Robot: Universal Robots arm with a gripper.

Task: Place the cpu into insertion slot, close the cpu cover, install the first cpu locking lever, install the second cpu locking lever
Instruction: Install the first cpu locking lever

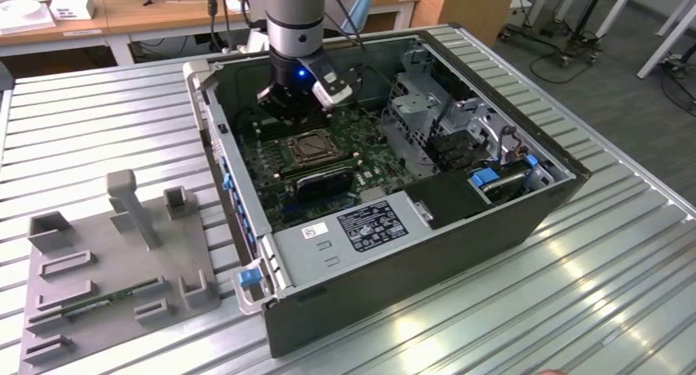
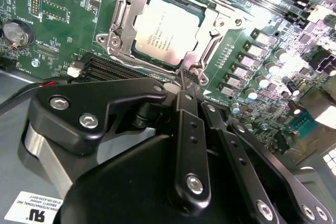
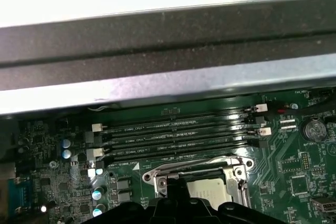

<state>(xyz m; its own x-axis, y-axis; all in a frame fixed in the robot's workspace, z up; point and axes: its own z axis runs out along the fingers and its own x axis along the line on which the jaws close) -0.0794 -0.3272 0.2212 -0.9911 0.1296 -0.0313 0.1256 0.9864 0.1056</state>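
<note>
Hovering inside the open computer case (image 1: 326, 253), the gripper (image 2: 185, 85) hangs just beside the insertion slot (image 2: 123, 22) on the green motherboard (image 2: 63, 30). The cpu (image 2: 167, 31) lies flat in the slot, its pale metal top showing through the cut-out of the cpu cover (image 2: 210, 24), which lies down over it. The gripper's black fingers (image 2: 188, 129) are drawn close together at the socket's edge, their tips by a thin wire lever; whether they grip it cannot be told. Long black memory slots (image 3: 173, 137) run beside the socket. A grey parts fixture (image 1: 109, 269) rests on the metal table (image 1: 522, 310).
</note>
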